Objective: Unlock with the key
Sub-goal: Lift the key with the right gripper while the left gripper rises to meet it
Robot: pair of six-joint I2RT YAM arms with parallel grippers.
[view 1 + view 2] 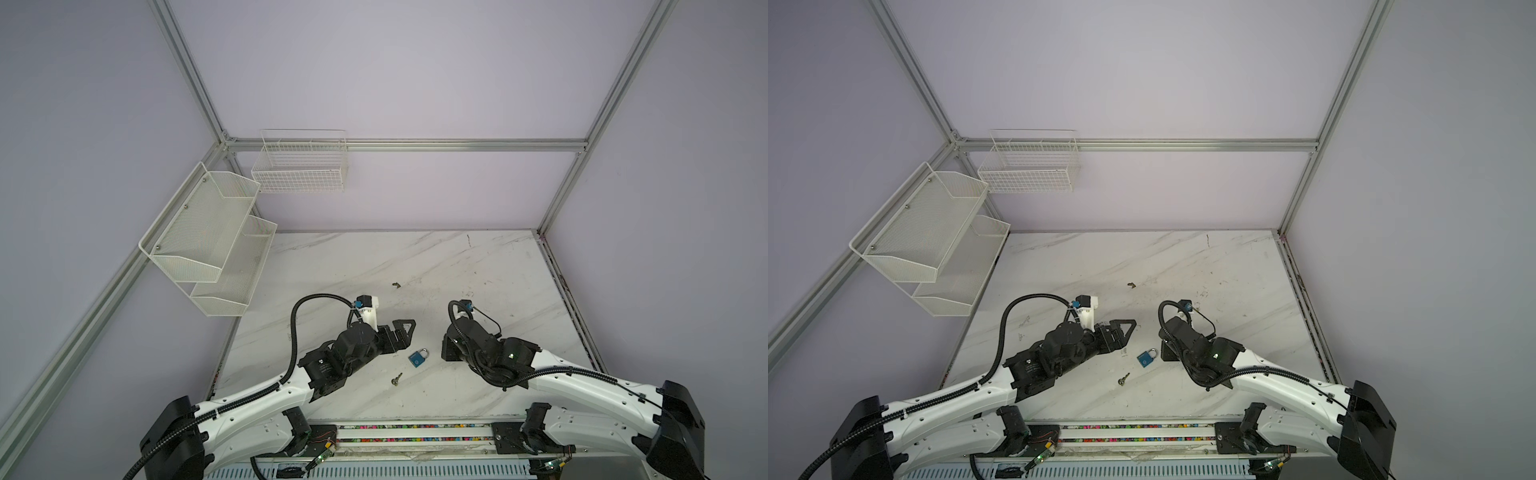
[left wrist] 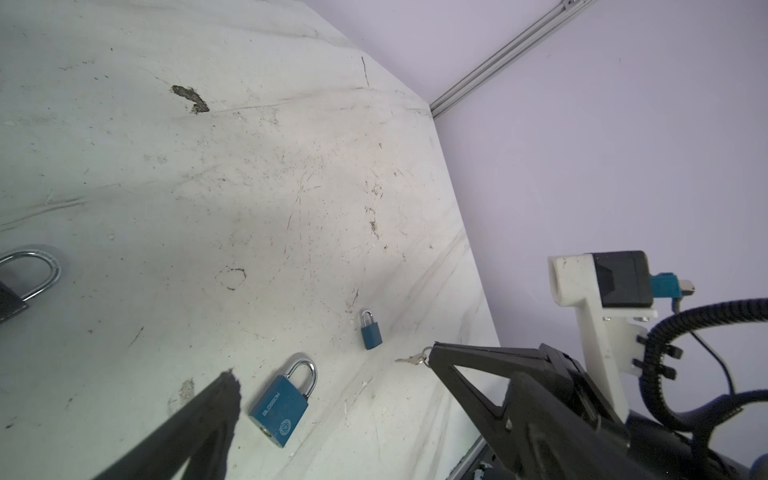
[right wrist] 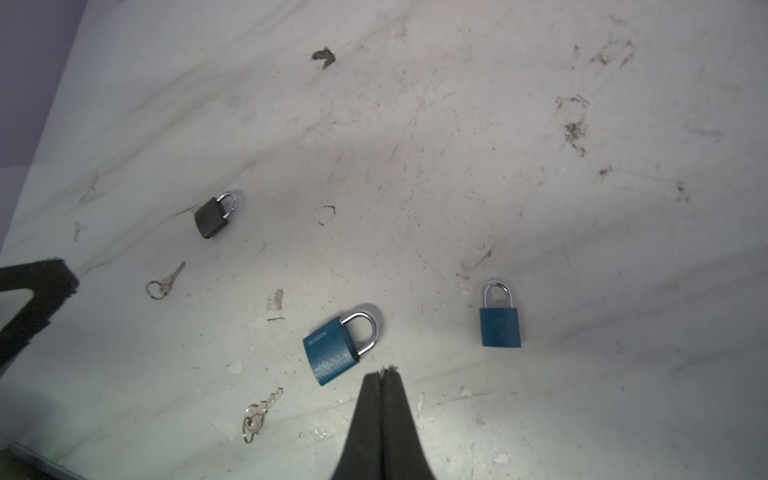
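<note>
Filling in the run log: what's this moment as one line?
left hand: open, empty | right hand: shut, holding a key by its ring | blue padlock: on table between hands | other keys: on table, not held

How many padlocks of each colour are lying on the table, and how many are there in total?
Blue padlocks: 2
Black padlock: 1
Total: 3 (both top views show only one of the blue ones)

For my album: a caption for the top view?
Blue padlock and key lie on the table near open left gripper and shut right gripper.
</note>
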